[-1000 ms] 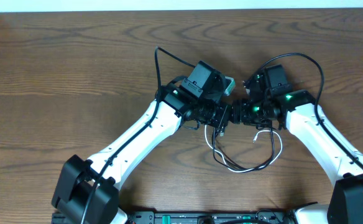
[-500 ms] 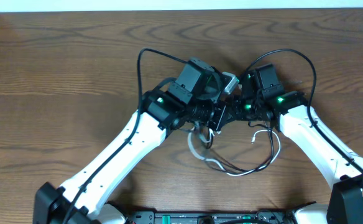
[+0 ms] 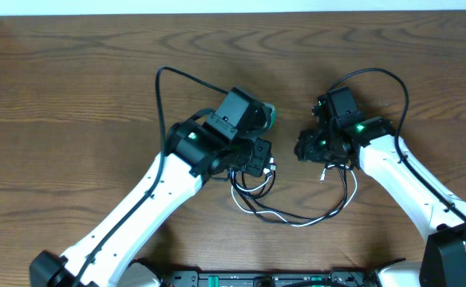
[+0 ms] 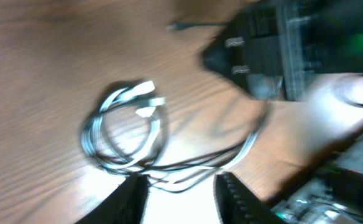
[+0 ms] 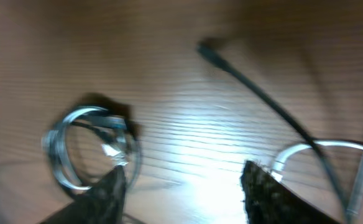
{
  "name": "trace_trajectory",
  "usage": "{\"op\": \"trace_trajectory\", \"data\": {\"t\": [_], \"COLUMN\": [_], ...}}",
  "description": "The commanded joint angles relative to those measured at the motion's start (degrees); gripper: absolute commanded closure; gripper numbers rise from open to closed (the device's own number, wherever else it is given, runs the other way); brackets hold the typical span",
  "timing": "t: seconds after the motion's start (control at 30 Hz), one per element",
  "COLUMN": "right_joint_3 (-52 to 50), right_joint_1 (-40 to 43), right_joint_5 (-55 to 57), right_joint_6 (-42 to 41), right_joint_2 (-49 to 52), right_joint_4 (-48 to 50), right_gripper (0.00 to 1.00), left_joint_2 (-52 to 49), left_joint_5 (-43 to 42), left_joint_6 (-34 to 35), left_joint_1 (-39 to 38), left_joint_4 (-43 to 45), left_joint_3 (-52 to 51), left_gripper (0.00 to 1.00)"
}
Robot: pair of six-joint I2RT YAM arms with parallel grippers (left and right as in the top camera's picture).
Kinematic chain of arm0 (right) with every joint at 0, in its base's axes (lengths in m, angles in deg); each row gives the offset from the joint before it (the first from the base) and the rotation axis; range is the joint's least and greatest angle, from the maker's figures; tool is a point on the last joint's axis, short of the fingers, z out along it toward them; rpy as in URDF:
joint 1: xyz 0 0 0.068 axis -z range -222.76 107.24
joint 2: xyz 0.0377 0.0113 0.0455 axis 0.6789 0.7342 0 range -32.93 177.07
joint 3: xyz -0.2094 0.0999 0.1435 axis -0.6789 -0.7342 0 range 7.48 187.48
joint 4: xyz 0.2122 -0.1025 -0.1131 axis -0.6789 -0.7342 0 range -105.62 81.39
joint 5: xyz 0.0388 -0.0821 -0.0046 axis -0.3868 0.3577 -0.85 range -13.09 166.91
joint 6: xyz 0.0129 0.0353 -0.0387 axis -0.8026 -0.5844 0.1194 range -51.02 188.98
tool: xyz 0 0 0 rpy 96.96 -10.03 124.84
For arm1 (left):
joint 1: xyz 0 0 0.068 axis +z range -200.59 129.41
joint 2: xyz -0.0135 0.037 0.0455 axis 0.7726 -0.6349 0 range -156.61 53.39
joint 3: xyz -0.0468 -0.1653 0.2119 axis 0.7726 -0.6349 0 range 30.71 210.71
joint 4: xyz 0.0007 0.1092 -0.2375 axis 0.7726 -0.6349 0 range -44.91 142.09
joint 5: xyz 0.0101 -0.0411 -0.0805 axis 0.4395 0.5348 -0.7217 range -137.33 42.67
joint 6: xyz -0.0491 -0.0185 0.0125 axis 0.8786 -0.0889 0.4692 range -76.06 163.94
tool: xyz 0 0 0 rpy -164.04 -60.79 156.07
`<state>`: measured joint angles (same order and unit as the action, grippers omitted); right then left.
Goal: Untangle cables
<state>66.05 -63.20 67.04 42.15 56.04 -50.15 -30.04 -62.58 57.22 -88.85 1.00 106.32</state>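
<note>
The cables (image 4: 94,146) lie coiled just ahead of the left gripper (image 4: 180,196), jaws parted and empty; the right gripper (image 5: 184,193), blurred, seems parted too.

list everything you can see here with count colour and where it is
table: one, brown wood, fills the view
strip: one, white, along the far edge
black cable: one, black, on the table between the arms, looped with the white one
white cable: one, white, same heap, coiled near the left arm
arm wires: two, black, one arcing off each arm
left arm: one, white and black, left side, jaws open near the coil
right arm: one, white and black, right side, jaws open, holding nothing
</note>
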Motion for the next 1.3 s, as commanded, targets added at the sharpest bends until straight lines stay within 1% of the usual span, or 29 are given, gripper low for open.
{"op": "trace_trajectory", "data": {"t": [0.0,0.03,0.1,0.13,0.2,0.23,0.3,0.4,0.5,0.63,1.03,1.27], "right_joint_3": [1.0,1.0,1.0,1.0,1.0,1.0,1.0,1.0,1.0,1.0,1.0,1.0], "right_joint_1": [-0.2,-0.2,-0.2,-0.2,-0.2,-0.1,-0.1,-0.1,-0.1,-0.1,-0.1,-0.1], "right_joint_5": [5.8,5.6,5.1,5.1,5.2,5.2,5.2,5.2,5.2,5.2,5.2,5.2], "right_joint_6": [1.0,1.8,3.8,4.2,4.8,5.3,6.0,5.9,5.9,5.9,5.9,5.8], "right_joint_2": [-0.7,-0.7,-0.7,-0.7,-0.7,-0.7,-0.7,-0.7,-0.7,-0.7,-0.7,-0.7], "right_joint_4": [-1.4,-1.6,-2.0,-2.4,-3.1,-3.3,-3.7,-3.8,-3.8,-3.8,-4.6,-4.6], "right_gripper": [0.33,0.3,0.25,0.21,0.09,0.01,0.01,0.01,0.01,0.01,0.01,0.01], "left_joint_2": [-4.0,-4.6,-7.1,-8.2,-10.5,-11.5,-13.3,-15.3,-15.8,-15.8,-15.8,-15.8], "left_joint_5": [8.0,8.5,10.2,10.4,10.4,10.4,10.4,10.4,10.1,6.9,-3.7,-3.3], "left_joint_6": [0.5,1.0,4.2,5.6,9.1,11.2,14.9,18.2,19.0,18.9,17.4,17.4], "left_joint_1": [0.3,0.3,0.6,0.9,2.0,2.7,4.4,7.5,10.3,12.2,12.0,11.9], "left_joint_4": [-1.9,-2.1,-3.3,-3.8,-5.1,-5.8,-7.2,-9.2,-8.8,-6.0,12.9,17.3], "left_joint_3": [0.5,0.5,0.5,0.5,0.5,0.4,0.4,0.2,-1.2,-4.5,-21.3,-24.9], "left_gripper": [0.51,0.51,0.5,0.5,0.5,0.5,0.5,0.44,0.38,0.34,0.34,0.38]}}
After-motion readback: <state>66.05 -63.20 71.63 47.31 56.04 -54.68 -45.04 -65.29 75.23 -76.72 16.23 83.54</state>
